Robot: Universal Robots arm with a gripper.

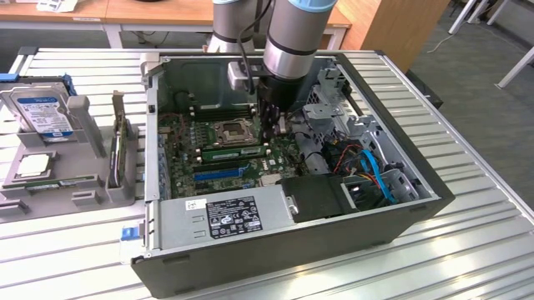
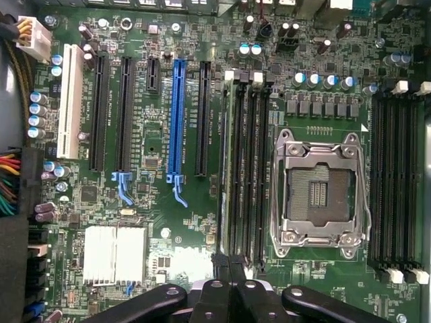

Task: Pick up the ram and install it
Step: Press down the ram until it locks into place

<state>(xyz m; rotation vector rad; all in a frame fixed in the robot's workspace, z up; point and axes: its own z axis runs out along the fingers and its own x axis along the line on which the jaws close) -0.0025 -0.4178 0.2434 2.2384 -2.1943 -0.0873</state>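
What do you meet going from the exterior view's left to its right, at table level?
Hard drive in its grey holder → open computer case with the ram seated on the motherboard → shut gripper over the board → blue cables.

no text legible, labels unreadable

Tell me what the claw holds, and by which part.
The claw is shut at one end of the ram, which stands edge-up beside the socket. Whether it grips that end or only presses on it cannot be told.
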